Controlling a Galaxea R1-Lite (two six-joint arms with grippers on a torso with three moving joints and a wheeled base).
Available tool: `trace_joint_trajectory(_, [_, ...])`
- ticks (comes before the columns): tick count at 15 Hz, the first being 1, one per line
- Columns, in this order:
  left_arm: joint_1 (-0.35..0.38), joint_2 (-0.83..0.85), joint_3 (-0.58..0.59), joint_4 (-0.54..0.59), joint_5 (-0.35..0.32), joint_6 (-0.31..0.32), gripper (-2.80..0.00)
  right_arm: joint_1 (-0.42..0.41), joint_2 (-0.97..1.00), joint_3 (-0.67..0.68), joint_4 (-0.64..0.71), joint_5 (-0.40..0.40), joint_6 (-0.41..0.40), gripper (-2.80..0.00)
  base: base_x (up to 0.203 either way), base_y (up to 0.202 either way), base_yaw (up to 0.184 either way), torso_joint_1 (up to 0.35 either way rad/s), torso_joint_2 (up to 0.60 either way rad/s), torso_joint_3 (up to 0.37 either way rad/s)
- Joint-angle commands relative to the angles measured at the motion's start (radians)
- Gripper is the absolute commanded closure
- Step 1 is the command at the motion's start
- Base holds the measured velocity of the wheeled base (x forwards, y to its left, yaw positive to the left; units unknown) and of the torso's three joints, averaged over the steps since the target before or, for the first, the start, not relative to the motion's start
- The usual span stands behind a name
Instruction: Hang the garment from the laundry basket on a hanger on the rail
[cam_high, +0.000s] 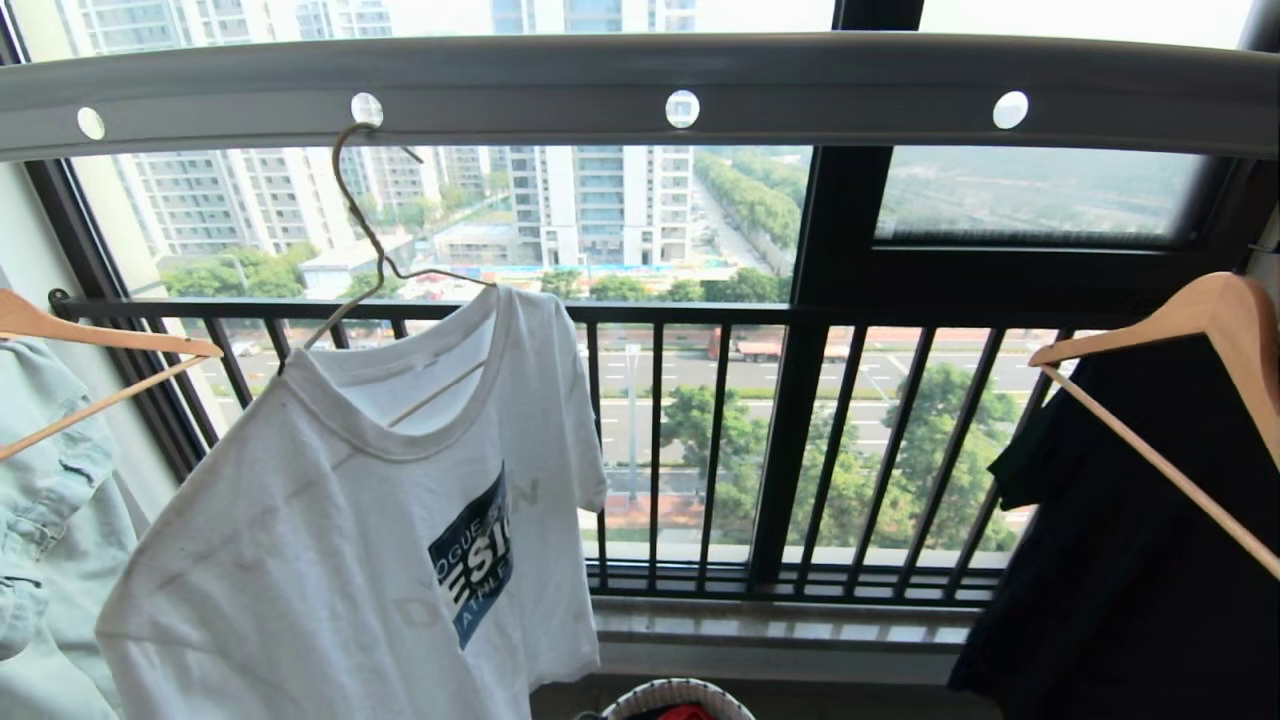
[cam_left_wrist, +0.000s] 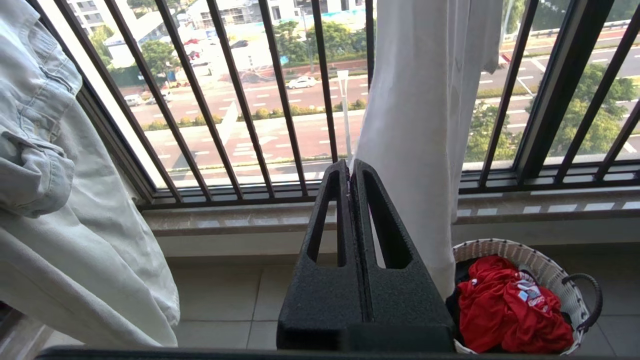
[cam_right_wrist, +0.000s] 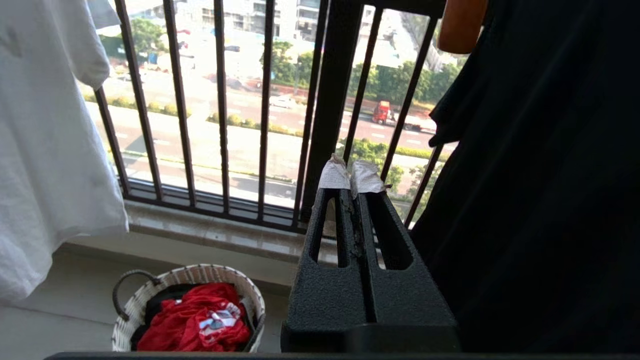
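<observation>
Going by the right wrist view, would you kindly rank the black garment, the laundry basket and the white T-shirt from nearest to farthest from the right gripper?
Measured from the right gripper, which is shut and empty:
1. Black garment, hanging right beside the fingers.
2. Laundry basket, on the floor below, toward the other side.
3. White T-shirt, hanging beyond the basket at the view's far edge.

The right gripper (cam_right_wrist: 350, 176) was closed and empty before the black railing (cam_right_wrist: 325, 100); the laundry basket (cam_right_wrist: 240, 290) held a red cloth (cam_right_wrist: 192, 322), beside the hanging white T-shirt (cam_right_wrist: 45, 150).
</observation>
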Motion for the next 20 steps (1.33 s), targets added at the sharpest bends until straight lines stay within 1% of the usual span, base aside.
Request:
trace_joint_trajectory(1, [0.000, -0.002, 0.000, 0.003, 0.000, -0.001, 0.00, 0.001, -0.018, 0.058, -0.080, -0.004, 0.014, 0.00, 0.000, 0.000, 0.000, 0.000, 0.00, 0.000])
trace_joint_trajectory(3, [-0.001, -0.002, 0.001, 0.003, 0.000, -0.009, 0.00, 0.001, -0.018, 0.059, -0.031, -0.053, 0.025, 0.00, 0.000, 0.000, 0.000, 0.000, 0.00, 0.000])
trace_joint_trajectory(7, [0.000, -0.002, 0.001, 0.003, 0.000, -0.012, 0.00, 0.001, -0.018, 0.057, -0.032, -0.060, 0.122, 0.00, 0.000, 0.000, 0.000, 0.000, 0.00, 0.000])
trace_joint_trajectory(20, [0.000, -0.002, 0.001, 0.003, 0.000, -0.012, 0.00, 0.001, -0.018, 0.057, -0.033, -0.061, 0.121, 0.00, 0.000, 0.000, 0.000, 0.000, 0.00, 0.000])
